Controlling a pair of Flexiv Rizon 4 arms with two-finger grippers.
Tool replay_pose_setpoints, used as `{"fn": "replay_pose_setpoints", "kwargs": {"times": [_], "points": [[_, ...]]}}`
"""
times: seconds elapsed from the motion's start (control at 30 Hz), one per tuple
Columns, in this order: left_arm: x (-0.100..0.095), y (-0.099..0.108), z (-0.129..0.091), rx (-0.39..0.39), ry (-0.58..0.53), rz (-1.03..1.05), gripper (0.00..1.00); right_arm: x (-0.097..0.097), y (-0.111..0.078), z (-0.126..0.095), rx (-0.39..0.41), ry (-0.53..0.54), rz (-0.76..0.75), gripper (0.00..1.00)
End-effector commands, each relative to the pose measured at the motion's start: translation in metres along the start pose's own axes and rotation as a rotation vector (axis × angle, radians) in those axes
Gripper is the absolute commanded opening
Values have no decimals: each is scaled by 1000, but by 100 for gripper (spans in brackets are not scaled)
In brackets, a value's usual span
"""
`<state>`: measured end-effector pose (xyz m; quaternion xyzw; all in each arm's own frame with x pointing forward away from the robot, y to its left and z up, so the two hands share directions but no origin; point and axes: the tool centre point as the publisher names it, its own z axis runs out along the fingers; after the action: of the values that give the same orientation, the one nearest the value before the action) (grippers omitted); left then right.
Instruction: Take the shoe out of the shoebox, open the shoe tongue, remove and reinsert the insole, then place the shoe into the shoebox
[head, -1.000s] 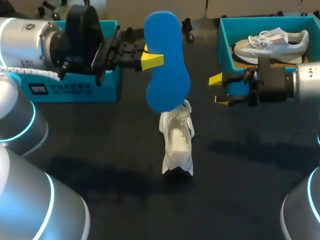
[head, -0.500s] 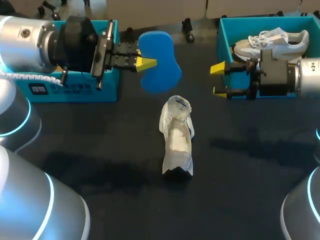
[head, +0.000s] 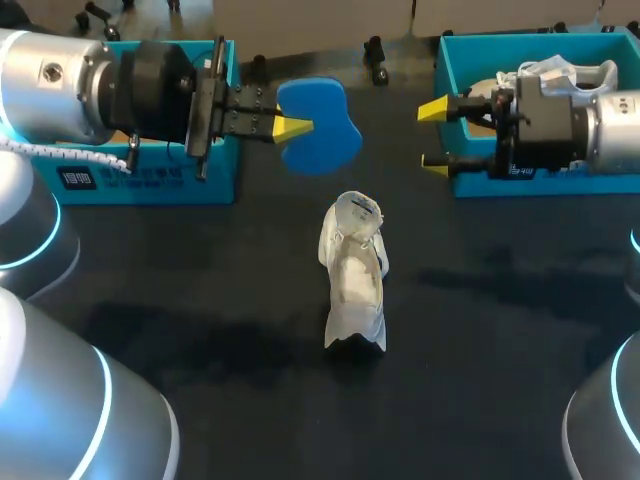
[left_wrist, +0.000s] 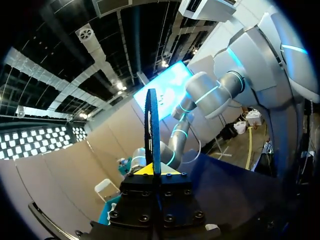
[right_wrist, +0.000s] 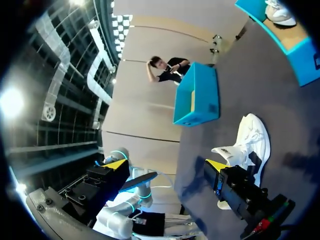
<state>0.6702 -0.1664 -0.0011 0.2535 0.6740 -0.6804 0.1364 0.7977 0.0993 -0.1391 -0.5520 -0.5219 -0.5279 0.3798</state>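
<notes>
Beyond the standing shoe (head: 353, 285), the right arm (head: 610, 130) covers most of the boxed shoe (head: 565, 70); the left arm (head: 60, 85) hides the left shoebox (head: 150, 180) interior.

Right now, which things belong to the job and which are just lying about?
Job:
flat blue foam insole, shut in the left pincer
white lace-up shoe
left teal box or right teal box, whichever is its shoebox

Lying about:
grey-white sneaker inside the right teal box

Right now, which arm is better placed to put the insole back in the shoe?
Left, I'd say. The left end effector is shut on the blue insole, held just beyond the white shoe. The right end effector is open, empty, over by the right shoebox.
</notes>
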Motion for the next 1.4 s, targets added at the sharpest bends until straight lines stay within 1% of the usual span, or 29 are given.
{"fn": "replay_pose_setpoints", "kwargs": {"times": [0.03, 0.07, 0.1, 0.17, 0.23, 0.27, 0.3, 0.33, 0.47, 0.7, 0.77, 0.87, 0.97, 1.03, 1.07, 1.13, 1.27, 1.3, 1.37, 1.4], "points": [[-1, 1, 2, 1, 0, 1, 0, 1, -1, 3, 10, -9, 19, 100], [-1, 1, 2, 1, 0, 1, 0, 2, -2, 3, 12, -6, 22, 100], [3, 2, 1, 18, 13, 79, 0, 3, -3, 4, 12, -7, 29, 100], [5, 7, 1, 29, 1, 191, 0, 4, -4, 5, 18, -4, 44, 100], [7, 15, 0, 19, -9, 384, 0, 3, -6, 5, 24, -8, 61, 100], [8, 18, 0, 20, -2, 415, 0, 3, -7, 4, 23, -6, 67, 100], [8, 19, -1, 12, -27, 435, 0, 3, -7, 4, 22, -5, 71, 100], [8, 22, 0, 16, -22, 531, 0, 3, -8, 4, 21, -7, 79, 100], [12, 35, -1, 0, -31, 711, 0, 5, -12, 5, 18, -9, 91, 100], [21, 61, -2, -9, 14, 1063, 0, 9, -14, 6, 13, -5, 84, 100], [23, 68, -2, -29, 20, 1106, 0, 13, -14, 8, 13, -4, 77, 100], [27, 79, -1, -36, 25, 1208, 0, 15, -15, 9, 18, -3, 68, 100], [29, 88, 1, -30, 35, 1297, 0, 18, -15, 12, 23, -3, 62, 100], [29, 93, 4, -33, 18, 1339, 0, 19, -15, 14, 27, 0, 57, 100], [30, 95, 5, -23, 20, 1395, 0, 19, -16, 14, 30, 0, 56, 100], [30, 100, 7, -34, 12, 1417, 0, 20, -17, 14, 37, 4, 55, 100], [30, 110, 10, -54, 39, 1459, 0, 20, -19, 20, 54, 7, 60, 100], [30, 113, 10, -58, 62, 1492, 0, 20, -19, 21, 57, 9, 62, 100], [29, 116, 11, -84, 64, 1467, 0, 21, -20, 23, 61, 9, 64, 100], [28, 118, 12, -82, 75, 1487, 0, 21, -20, 25, 62, 10, 64, 100]]}}
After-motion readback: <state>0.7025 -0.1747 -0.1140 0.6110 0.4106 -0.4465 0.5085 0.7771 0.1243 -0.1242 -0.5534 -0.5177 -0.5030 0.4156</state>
